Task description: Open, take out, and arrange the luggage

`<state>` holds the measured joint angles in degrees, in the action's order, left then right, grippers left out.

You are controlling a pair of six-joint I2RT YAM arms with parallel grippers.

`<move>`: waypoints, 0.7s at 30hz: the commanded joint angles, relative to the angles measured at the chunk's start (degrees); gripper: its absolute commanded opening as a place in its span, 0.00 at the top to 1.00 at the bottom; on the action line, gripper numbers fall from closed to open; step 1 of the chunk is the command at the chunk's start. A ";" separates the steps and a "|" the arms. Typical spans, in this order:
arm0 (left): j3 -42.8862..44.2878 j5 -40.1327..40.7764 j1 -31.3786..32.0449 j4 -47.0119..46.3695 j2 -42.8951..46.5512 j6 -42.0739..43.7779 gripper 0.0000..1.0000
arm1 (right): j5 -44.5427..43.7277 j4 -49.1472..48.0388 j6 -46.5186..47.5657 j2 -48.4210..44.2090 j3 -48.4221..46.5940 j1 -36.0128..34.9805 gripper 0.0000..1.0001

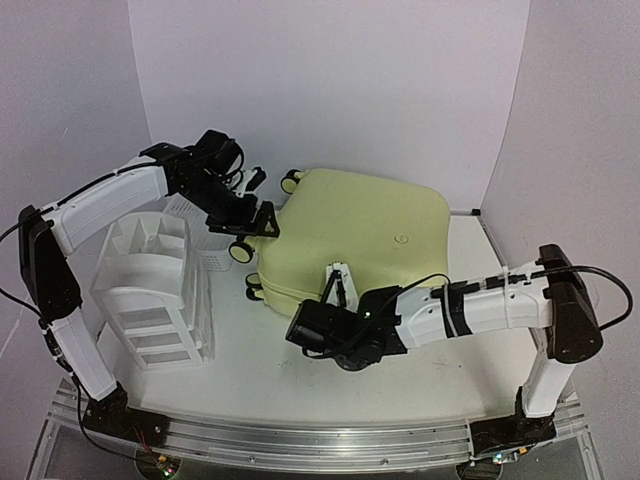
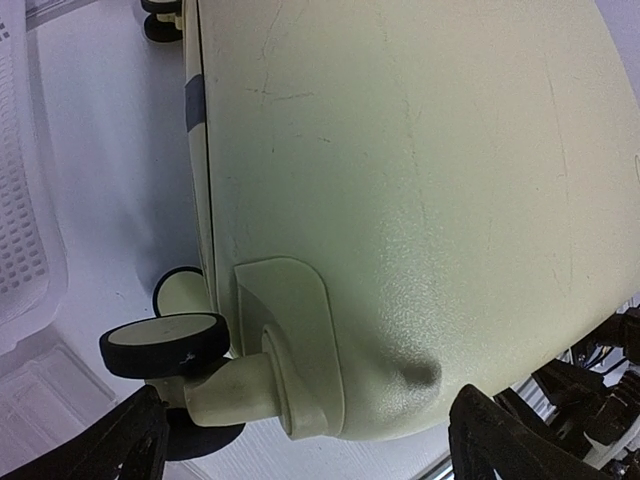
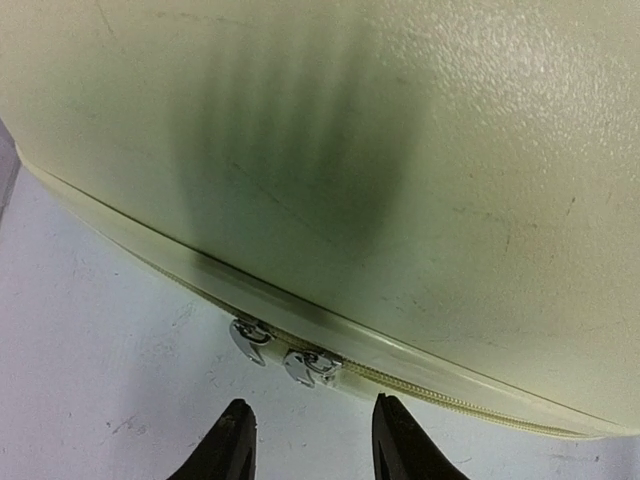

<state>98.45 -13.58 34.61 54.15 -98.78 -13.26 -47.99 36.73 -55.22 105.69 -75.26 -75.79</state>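
Observation:
The pale-yellow luggage [image 1: 375,232] lies flat and zipped shut on the table. Its shell [image 3: 400,150] fills the right wrist view, with two metal zipper pulls [image 3: 290,358] side by side on the seam. My right gripper [image 3: 312,445] hovers just short of those pulls, its jaws partway apart with nothing between them; it faces the near edge [image 1: 338,283]. My left gripper [image 2: 310,445] is wide open and straddles the luggage's left corner, where a black wheel [image 2: 165,343] sticks out. From above, the left gripper [image 1: 255,224] sits at that corner.
A white plastic drawer unit [image 1: 150,290] stands at the left. A white mesh basket [image 1: 203,245] sits behind it, close to the luggage's wheels [image 1: 241,251]. More wheels [image 1: 291,181] show at the far corner. Purple walls close in the back and sides.

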 commanded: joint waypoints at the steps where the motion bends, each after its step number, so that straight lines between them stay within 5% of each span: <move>1: -2.03 -0.64 0.11 -1.10 1.72 1.47 0.02 | -3.06 2.56 -3.81 1.77 -2.23 -0.02 0.61; 21: -6.00 1.54 0.11 -2.03 7.09 0.76 0.02 | -6.58 3.05 -9.10 10.14 -8.60 1.59 0.61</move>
<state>92.84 -13.28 34.70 52.56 -94.80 -12.82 -49.91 39.62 -60.99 114.89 -81.12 -74.61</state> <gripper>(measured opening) 0.973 0.417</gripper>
